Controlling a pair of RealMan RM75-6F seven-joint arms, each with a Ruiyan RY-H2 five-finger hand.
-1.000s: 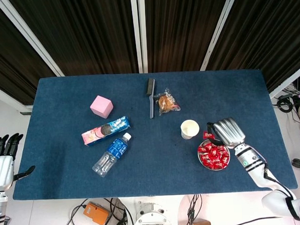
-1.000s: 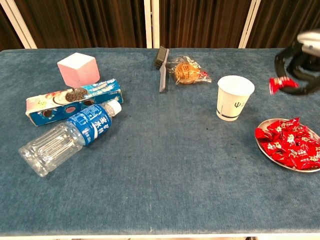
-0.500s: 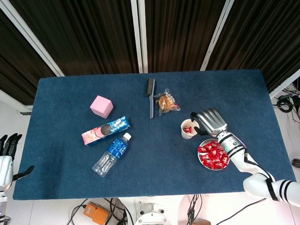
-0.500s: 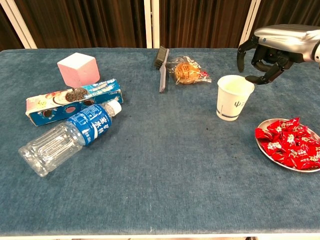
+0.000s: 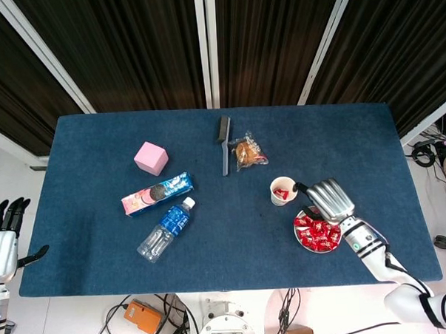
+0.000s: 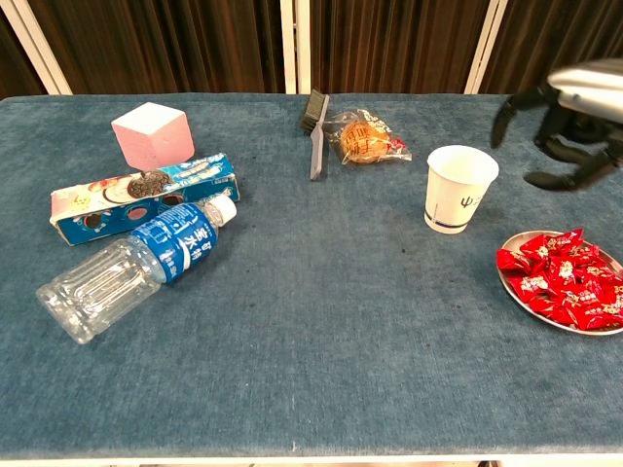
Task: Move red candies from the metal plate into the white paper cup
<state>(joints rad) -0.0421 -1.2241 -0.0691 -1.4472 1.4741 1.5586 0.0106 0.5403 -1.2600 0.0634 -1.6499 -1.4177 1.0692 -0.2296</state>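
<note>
The right hand hangs over the metal plate, fingers apart, empty. The left hand looks open, half cut off.

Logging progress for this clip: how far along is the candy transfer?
Done: one red candy lies inside the white paper cup. In hand: nothing; the right hand hovers empty between cup and metal plate. Left: the plate's pile of red candies. The left hand sits idle off the table.
</note>
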